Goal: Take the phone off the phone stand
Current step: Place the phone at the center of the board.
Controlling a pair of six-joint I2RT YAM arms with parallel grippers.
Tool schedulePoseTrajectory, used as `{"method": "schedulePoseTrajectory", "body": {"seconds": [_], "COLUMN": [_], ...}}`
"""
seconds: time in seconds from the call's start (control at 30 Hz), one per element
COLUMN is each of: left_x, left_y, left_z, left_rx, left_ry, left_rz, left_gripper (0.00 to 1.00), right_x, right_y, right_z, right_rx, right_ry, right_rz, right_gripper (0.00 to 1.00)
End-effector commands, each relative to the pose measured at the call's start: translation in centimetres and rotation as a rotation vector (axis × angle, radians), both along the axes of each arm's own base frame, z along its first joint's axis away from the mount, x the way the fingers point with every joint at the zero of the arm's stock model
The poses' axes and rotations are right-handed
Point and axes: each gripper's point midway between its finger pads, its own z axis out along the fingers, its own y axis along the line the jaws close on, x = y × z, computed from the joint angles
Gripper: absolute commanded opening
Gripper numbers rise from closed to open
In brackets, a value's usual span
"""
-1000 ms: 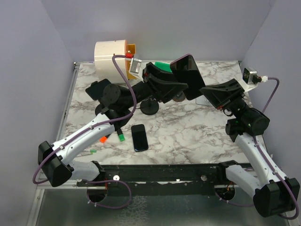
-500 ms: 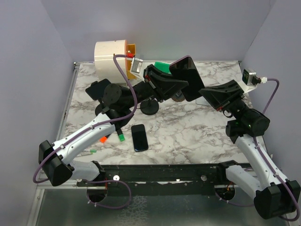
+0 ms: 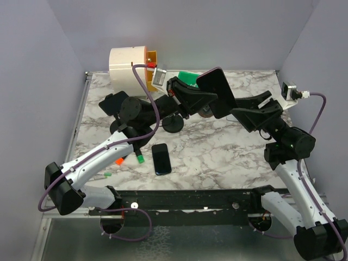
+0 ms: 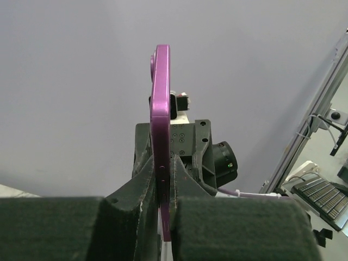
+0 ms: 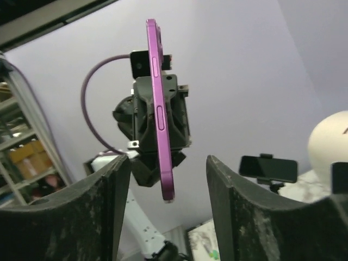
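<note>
Marbled tabletop [image 3: 217, 147] and lavender walls framed the moment as the left gripper [image 3: 208, 101] pinched the middle of one long side of the purple phone [image 3: 216, 91] and held it tilted in the air over the far middle of the table. From the left wrist the handset appeared edge-on and upright, a finger pressed to each face, its bottom tip showing between the dark pads. The right gripper [image 3: 240, 107] stood just beside it with its jaws spread. From the right wrist the phone hung in the gap between the two fingers and touched neither.

The phone stand [image 3: 174, 124] showed only its round black base and a little stem on the marble. Its top was hidden behind the left arm, and it stood apart from the lifted handset. A black phone [image 3: 161, 159] lay flat nearer the arm bases. A dark device [image 3: 113, 101] at the far left was partly covered by the arm's joint. A white drum [image 3: 128, 67] sat against the back wall. A green object [image 3: 187, 78] beside it was mostly hidden and could not be identified. Small orange and green pieces [image 3: 118, 161] near the left arm were too small to identify.
</note>
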Motion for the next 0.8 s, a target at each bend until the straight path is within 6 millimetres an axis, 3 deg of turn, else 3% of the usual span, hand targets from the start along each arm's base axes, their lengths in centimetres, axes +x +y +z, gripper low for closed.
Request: {"method": "schedulePoseTrajectory", "body": {"seconds": [0.0,0.27,0.57,0.77], "left_x": [-0.7,-2.2,-5.1,-9.4], "left_y": [1.6,2.7,5.6,5.9], "left_z": [1.7,1.1,-3.6,-7.4], "left_rx": [-0.059,-0.039,0.248,0.354], "left_ry": [-0.041,-0.073,-0.177,-0.157], "left_rz": [0.043,0.03,0.084,-0.144], "left_gripper": [0.0,0.0,0.0,0.0], "right_x": [0.0,-0.9,-4.4,-6.9], "right_y": [0.4,1.0,1.9,3.2], "right_z": [-0.7,-1.2,-3.9,-5.8], "right_rx": [-0.082,-0.236,-0.557,-0.554], "right_ry": [0.02,-0.004,-0.135,-0.139], "right_rz": [-0.024,-0.043,-0.077,0.114], "right_gripper": [0.68,0.89,0.89,0.87]}}
